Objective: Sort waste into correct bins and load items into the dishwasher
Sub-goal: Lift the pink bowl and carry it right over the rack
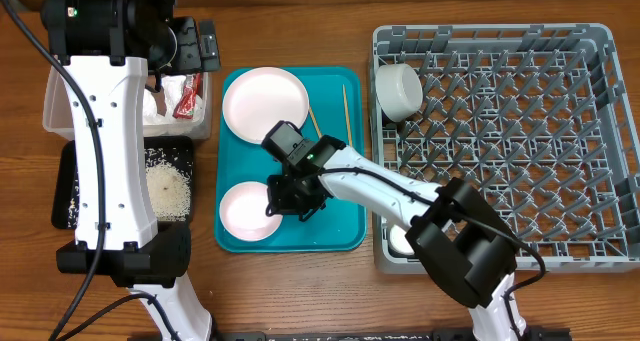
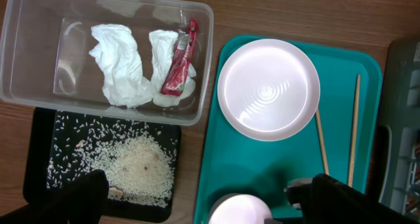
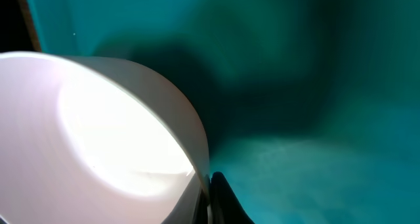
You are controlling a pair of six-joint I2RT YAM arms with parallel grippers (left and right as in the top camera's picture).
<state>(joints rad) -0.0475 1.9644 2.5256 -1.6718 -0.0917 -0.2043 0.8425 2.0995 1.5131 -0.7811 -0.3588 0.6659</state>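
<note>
On the teal tray [image 1: 340, 221], my right gripper [image 1: 283, 196] is shut on the rim of a white bowl [image 1: 245, 209]. The right wrist view shows the bowl [image 3: 98, 132] with its wall pinched between my fingers [image 3: 209, 192]. A round white plate [image 1: 265, 101] and two chopsticks [image 1: 345, 109] lie further back on the tray. My left gripper [image 1: 190, 43] hovers open and empty above the clear tub [image 2: 26, 86], which holds white napkins [image 2: 118, 63] and the red wrapper [image 2: 180, 60]. Rice [image 2: 134, 168] lies in the black tray [image 2: 39, 178]. The bowl [image 2: 239, 212] also shows in the left wrist view.
The grey dish rack [image 1: 600, 131] stands at the right with a white cup [image 1: 397, 89] in its back left corner. Another white item [image 1: 398, 243] shows partly under my right arm at the rack's front left. The left arm's body covers part of the black tray [image 1: 70, 196].
</note>
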